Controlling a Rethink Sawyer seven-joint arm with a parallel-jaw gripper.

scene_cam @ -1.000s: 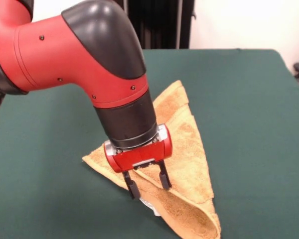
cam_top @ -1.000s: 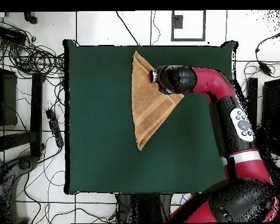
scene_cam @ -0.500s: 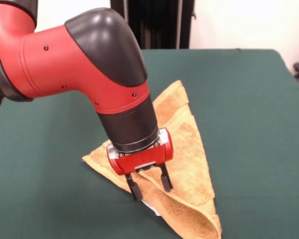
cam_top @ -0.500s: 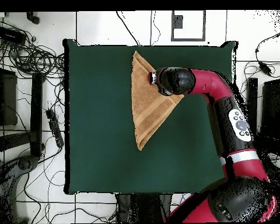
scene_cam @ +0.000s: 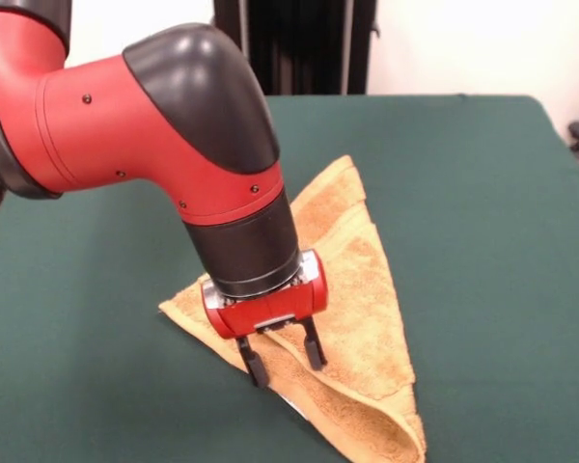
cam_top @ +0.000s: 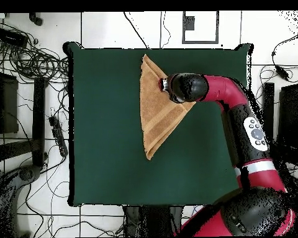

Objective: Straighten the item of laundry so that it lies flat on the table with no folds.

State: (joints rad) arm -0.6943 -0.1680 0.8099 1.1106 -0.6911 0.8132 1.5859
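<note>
Since a second before, the gripper (scene_cam: 282,359) had sunk a little and slid slightly toward the towel's (scene_cam: 367,289) near folded edge, its two black fingers (scene_cam: 255,365) now down at the cloth where they had hung just above it. They stood spread apart, one at the towel's outer edge beside the bare green cloth, the other on the terry inward of that edge, with nothing pinched between them. No brand, label or writing could be read anywhere; a small pale patch just below the edge-side finger might have been a tag, too little of it showing to tell. The towel was orange-tan terry with a nubby pile, folded into a long triangle, and along its near side a doubled layer curled over as a soft rounded roll. Seen from overhead, the towel (cam_top: 154,111) lay toward the far edge of the worktop (cam_top: 108,155), with one straight side and a slanted side running under the arm (cam_top: 226,93). That arm was glossy red with a smooth black elbow cap and a black cylindrical wrist above the red gripper body. Dark green matte cloth covered the worktop.
</note>
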